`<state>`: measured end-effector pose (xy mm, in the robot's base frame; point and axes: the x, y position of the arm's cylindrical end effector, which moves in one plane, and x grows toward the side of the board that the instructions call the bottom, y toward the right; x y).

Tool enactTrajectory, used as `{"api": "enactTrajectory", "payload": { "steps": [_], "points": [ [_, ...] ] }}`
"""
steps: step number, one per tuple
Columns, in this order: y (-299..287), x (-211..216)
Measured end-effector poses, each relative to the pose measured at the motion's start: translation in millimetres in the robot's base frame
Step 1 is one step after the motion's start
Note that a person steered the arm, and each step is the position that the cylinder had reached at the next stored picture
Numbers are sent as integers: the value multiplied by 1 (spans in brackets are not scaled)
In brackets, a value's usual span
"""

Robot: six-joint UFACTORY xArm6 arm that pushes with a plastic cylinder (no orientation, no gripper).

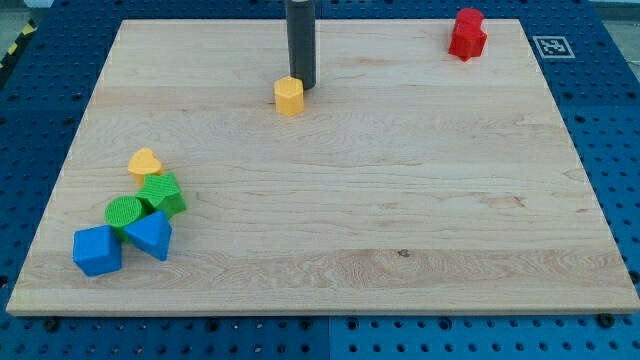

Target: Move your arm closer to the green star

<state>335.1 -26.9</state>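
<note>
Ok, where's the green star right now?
The green star sits at the view's lower left, touching the yellow heart above and green cylinder, far from my tip.

- A wooden board [400,200] lies on a blue pegboard table [610,120].
- A yellow hexagonal block [289,96] stands near the board's top edge, left of the middle.
- A red block [467,33] stands near the top right corner (shape hard to tell).
- A yellow heart-like block [145,162] heads the cluster at the view's lower left.
- A green round block [124,212] sits lower in that cluster.
- A blue cube-like block [96,250] and a blue triangular block [150,235] sit side by side below it, touching or nearly so.
- A black-and-white marker tag [549,45] sits just off the board's top right corner.
</note>
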Motion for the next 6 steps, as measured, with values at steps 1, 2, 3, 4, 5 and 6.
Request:
{"api": "enactTrajectory", "payload": {
  "steps": [1,2,3,4,5,6],
  "points": [
    [-1,18],
    [-14,30],
    [-29,44],
    [-45,55],
    [-61,66],
    [-73,79]
  ]
}}
